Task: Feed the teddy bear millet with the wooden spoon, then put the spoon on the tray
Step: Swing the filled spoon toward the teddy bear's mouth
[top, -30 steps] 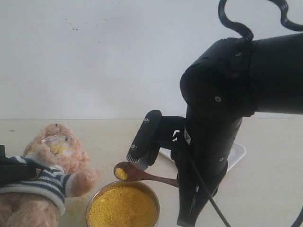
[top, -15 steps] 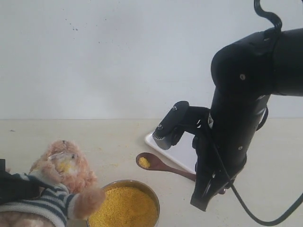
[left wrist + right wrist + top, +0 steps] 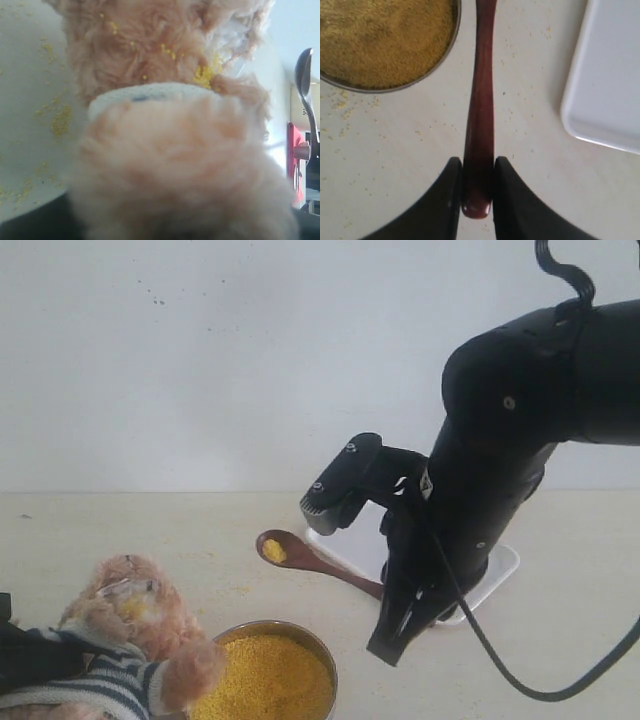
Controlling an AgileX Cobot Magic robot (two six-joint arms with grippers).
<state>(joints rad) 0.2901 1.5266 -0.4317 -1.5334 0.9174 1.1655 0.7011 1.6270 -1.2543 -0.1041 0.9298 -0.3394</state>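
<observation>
The teddy bear [image 3: 130, 618] leans at the lower left, with yellow grains on its muzzle. Its fur [image 3: 165, 100] fills the left wrist view and hides the jaws. My left gripper [image 3: 22, 655] is a black shape clamped across its striped shirt. My right gripper [image 3: 478, 167] is shut on the end of the wooden spoon [image 3: 482, 95]. The spoon [image 3: 310, 560] hangs level above the table with a little millet [image 3: 272, 551] in its bowl, well right of the bear's face. The metal bowl of millet [image 3: 262, 682] sits below it. The white tray [image 3: 497, 575] lies behind the right arm.
Loose yellow grains are scattered on the beige table [image 3: 395, 145] around the bowl rim [image 3: 454, 35]. The tray's corner [image 3: 615, 85] lies just beside the spoon handle. The bulky black right arm [image 3: 500, 440] covers most of the tray. A plain white wall stands behind.
The spoon has lifted from beside the millet bowl. The bear has sunk lower and tilted back. The right arm swung right, uncovering the tray.
</observation>
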